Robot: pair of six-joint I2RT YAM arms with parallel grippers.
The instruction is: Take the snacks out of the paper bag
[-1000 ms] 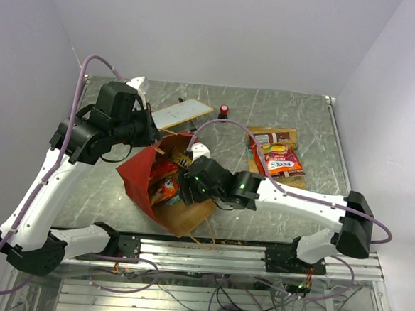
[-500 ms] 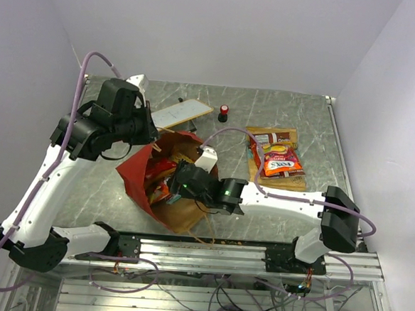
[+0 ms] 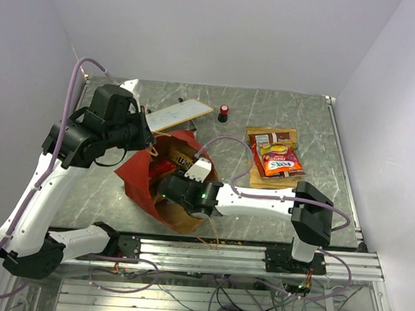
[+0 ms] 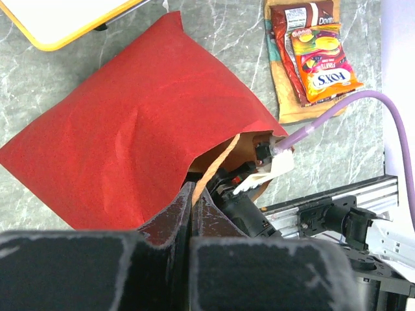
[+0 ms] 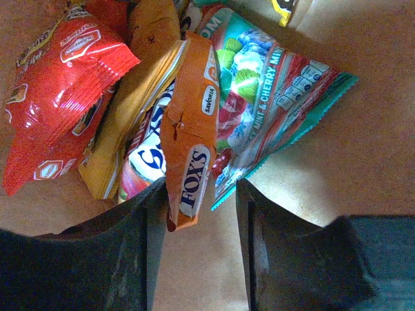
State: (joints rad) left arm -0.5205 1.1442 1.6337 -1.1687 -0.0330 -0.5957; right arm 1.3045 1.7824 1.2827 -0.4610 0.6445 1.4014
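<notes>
The paper bag (image 3: 136, 175) lies tilted on the table, red outside (image 4: 142, 123) and brown inside, its mouth towards the near edge. My left gripper (image 4: 193, 194) is shut on its tan handle (image 4: 217, 159), above the bag's rim (image 3: 150, 146). My right gripper (image 5: 201, 194) is deep inside the bag (image 3: 164, 188) and open. The lower end of an orange FOX'S packet (image 5: 191, 136) hangs between its fingers, against the left one. Beside that packet lie a red packet (image 5: 58, 97), a yellow one (image 5: 139, 84) and a multicoloured mint-and-cherry one (image 5: 266, 91). Other snacks (image 3: 275, 160) lie on the table to the right.
A flat white board (image 3: 178, 114) with a yellow edge lies behind the bag. A small red-and-black cylinder (image 3: 224, 112) stands at the back centre. An aluminium rail (image 3: 208, 251) runs along the near edge. Walls close in the left, back and right.
My right arm has pushed leftwards and deeper into the bag's mouth. My left gripper has stayed on the handle, shifting only slightly.
</notes>
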